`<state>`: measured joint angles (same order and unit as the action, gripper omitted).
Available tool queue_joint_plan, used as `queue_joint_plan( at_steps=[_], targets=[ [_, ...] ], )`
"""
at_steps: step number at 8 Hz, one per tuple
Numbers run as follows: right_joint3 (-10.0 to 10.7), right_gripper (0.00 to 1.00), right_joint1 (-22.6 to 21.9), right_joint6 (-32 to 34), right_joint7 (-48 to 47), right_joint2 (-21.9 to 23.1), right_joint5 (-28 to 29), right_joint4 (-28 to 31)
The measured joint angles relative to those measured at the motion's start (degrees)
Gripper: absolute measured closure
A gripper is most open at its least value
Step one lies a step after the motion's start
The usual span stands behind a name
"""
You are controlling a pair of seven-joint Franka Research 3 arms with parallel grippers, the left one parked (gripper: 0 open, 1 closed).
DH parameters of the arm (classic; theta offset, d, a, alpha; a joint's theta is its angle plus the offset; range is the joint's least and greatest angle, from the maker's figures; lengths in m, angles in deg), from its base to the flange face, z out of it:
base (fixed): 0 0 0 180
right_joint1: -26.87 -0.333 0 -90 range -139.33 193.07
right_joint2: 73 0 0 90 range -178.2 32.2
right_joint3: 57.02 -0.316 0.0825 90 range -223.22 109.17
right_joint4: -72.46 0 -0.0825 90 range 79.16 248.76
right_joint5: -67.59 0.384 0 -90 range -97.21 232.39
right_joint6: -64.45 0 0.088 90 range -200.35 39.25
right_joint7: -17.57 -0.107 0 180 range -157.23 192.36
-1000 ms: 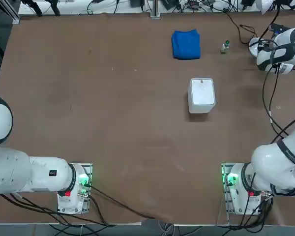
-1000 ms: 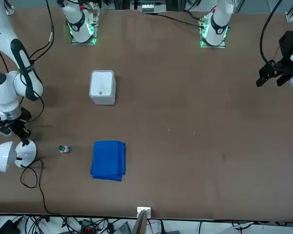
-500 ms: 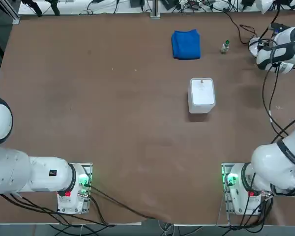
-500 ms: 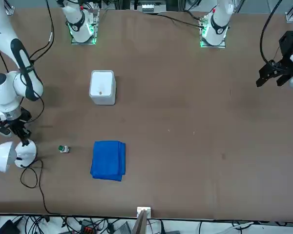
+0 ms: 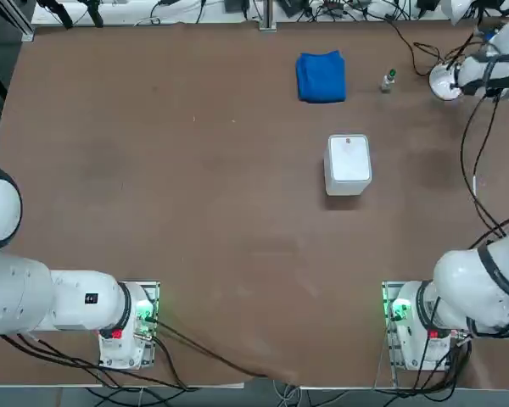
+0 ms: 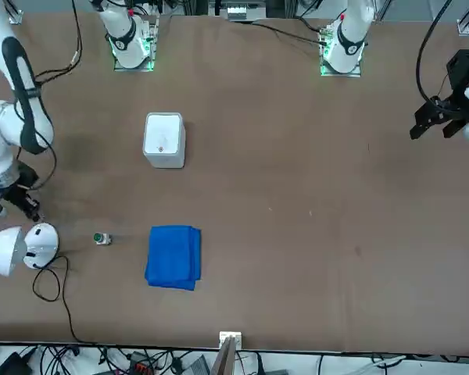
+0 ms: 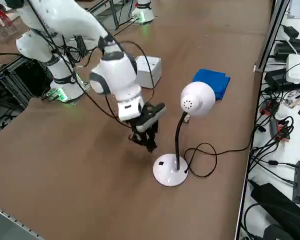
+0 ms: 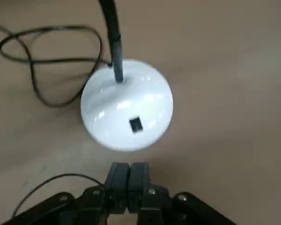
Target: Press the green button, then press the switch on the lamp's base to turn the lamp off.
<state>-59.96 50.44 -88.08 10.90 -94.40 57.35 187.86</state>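
The lamp has a white round base (image 8: 126, 110) with a small black switch (image 8: 136, 124) on it, a thin black stem (image 7: 178, 135) and a white head (image 7: 197, 99). My right gripper (image 8: 128, 169) is shut, fingertips together, hovering just short of the base's edge with nothing held. From the side, the right gripper (image 7: 149, 142) hangs slightly above the table beside the lamp's base (image 7: 170, 171). The green button (image 5: 388, 80) stands between the blue cloth (image 5: 321, 76) and the lamp's base (image 5: 445, 82), apart from the gripper.
A white rounded square box (image 5: 349, 164) sits mid-table. The lamp's black cable (image 8: 51, 61) loops on the table behind the base. Cables and devices crowd the table's far edge (image 7: 285, 125). Green-lit arm mounts (image 5: 399, 309) stand at the near edge.
My right arm has drawn back and up from the lamp's base, which now shows uncovered in the top view. The fingers stayed shut.
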Motion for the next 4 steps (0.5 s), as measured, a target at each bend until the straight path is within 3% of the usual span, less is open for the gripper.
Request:
queue_joint_plan(
  at_steps=[4],
  targets=[
    [-3.0, 0.96, -1.2, 29.6, 2.8, 13.9, 0.0, -0.1]
  ],
)
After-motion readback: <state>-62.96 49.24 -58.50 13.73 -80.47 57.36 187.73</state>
